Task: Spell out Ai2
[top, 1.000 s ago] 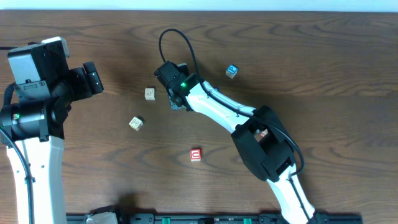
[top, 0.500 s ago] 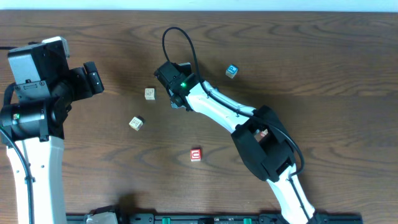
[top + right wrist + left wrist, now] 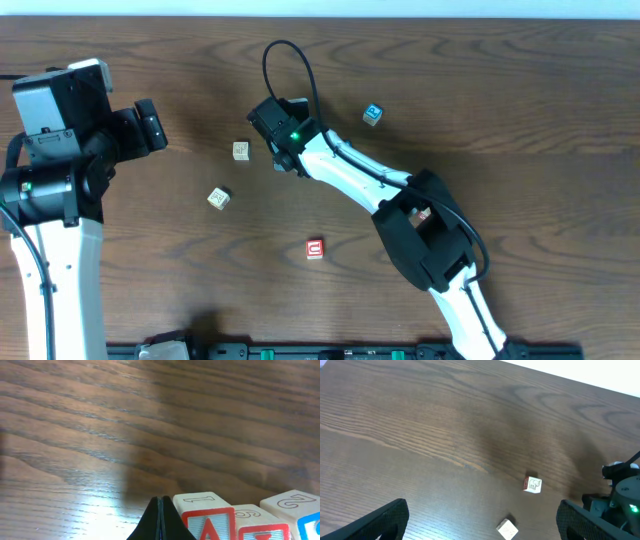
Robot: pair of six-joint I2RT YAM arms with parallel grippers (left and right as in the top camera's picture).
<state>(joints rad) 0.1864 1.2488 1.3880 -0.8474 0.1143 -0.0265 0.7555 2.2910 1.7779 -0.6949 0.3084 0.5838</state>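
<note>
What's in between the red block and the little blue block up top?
The right arm crosses the table between the red block and the blue block. No other block lies there. The overhead view shows it.

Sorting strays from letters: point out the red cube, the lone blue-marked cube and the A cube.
red cube (image 3: pixel 315 249), overhead view, top face.
blue-marked cube (image 3: pixel 372 114), overhead view, top face.
A cube (image 3: pixel 209 525), right wrist view, red-framed front face.

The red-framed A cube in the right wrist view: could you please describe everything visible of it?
The pale cube with a red-framed red A sits upright on the wooden table, its bottom out of frame. Its top bears an outlined 1. The shut right gripper is at its left; another red-framed cube flanks its right.
</note>
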